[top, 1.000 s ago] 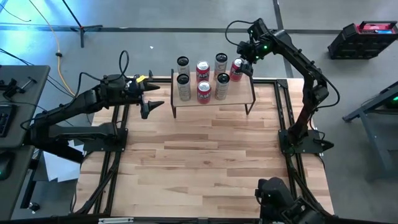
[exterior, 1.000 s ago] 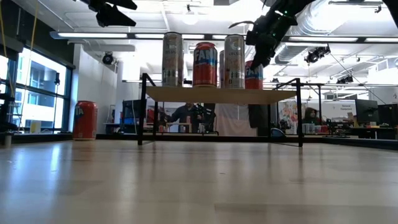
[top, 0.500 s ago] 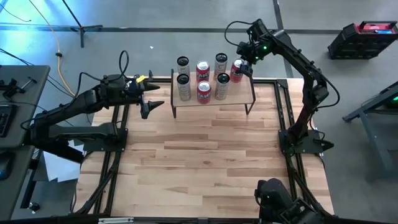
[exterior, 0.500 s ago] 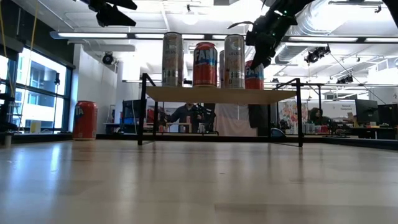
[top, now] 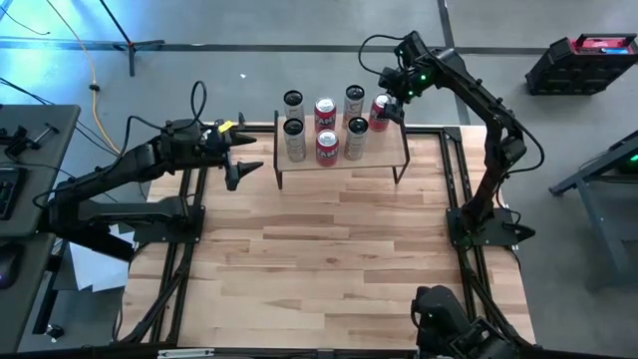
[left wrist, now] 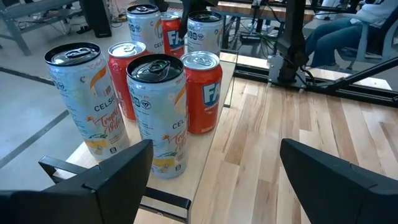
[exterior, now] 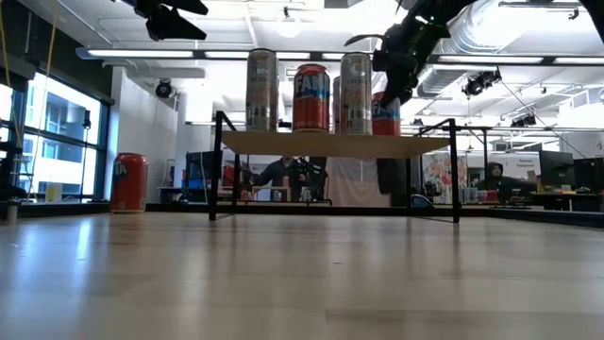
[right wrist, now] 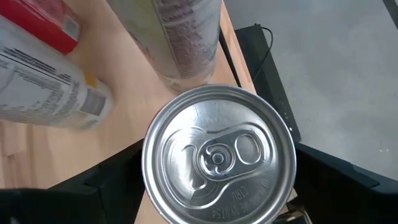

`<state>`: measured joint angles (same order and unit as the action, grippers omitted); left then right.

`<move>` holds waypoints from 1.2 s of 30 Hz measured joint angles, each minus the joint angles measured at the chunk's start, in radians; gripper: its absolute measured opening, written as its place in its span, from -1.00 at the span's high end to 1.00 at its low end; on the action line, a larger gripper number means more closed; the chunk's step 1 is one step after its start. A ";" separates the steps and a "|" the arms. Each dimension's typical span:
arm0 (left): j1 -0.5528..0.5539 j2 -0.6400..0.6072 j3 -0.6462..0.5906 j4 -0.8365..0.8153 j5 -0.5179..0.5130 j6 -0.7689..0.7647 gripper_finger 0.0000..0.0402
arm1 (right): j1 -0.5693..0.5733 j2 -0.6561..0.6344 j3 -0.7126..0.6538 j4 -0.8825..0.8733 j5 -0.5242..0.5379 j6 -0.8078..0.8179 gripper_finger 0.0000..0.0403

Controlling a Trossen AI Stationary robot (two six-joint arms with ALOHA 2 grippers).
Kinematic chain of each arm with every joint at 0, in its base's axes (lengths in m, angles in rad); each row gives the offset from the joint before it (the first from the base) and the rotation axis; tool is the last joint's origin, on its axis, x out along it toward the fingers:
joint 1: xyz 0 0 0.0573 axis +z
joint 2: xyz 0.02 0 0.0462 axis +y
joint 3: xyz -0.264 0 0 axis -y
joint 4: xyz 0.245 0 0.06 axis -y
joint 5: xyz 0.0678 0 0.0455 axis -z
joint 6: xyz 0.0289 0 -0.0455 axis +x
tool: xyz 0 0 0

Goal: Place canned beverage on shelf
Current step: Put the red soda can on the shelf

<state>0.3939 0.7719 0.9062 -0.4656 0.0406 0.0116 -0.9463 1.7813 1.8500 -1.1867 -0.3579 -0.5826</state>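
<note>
Right gripper (top: pixel 391 103) clamps the red can (top: pixel 379 110) at the shelf's (top: pixel 384 158) far right corner, beside six other cans; left gripper (top: pixel 242 160) hovers wide apart, left of it.

A red aluminium drink can (top: pixel 379 110) is standing upright at the right rear corner of the low wooden-topped, black-legged shelf (top: pixel 384 152). Six other upright cans are sharing the plank.

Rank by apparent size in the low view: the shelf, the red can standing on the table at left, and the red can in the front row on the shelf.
1. The shelf, by far the widest.
2 and 3. Red can on the shelf and red can on the table: the shelf can looks slightly bigger, so it comes second.
</note>
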 joint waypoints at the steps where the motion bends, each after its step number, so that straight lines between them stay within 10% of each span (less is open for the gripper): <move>1: 0.000 0.000 0.000 0.000 0.000 0.000 -0.71 | 0.000 0.000 0.000 0.000 0.007 0.000 -0.71; 36: 0.000 0.000 0.000 -0.001 -0.011 -0.017 -0.71 | 0.040 -0.084 0.000 0.003 0.010 0.038 -0.73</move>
<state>0.3939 0.7719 0.9062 -0.4664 0.0296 -0.0058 -0.9067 1.6970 1.8500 -1.1834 -0.3481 -0.5443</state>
